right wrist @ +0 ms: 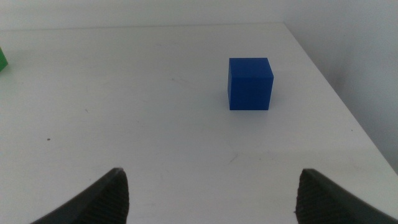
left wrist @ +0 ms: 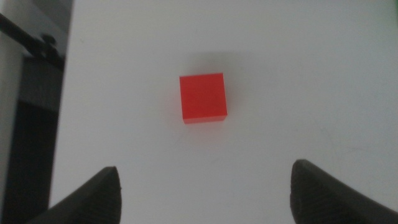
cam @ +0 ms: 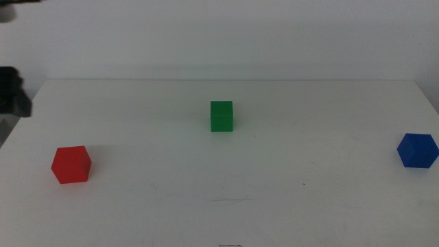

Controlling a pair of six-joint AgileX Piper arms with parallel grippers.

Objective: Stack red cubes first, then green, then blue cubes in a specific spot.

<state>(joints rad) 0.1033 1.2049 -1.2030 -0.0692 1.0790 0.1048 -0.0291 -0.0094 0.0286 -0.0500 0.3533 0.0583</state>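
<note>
The white table (cam: 226, 192) carried three cubes, well apart. The red cube (cam: 70, 165) sat near the left edge, the green cube (cam: 221, 115) at mid-table, the blue cube (cam: 418, 150) by the right edge. The left gripper (left wrist: 202, 190) hung above the red cube, fingers (left wrist: 102, 190) apart. The right gripper (right wrist: 208, 193) faced the blue cube, fingers (right wrist: 109, 193) apart.
</note>
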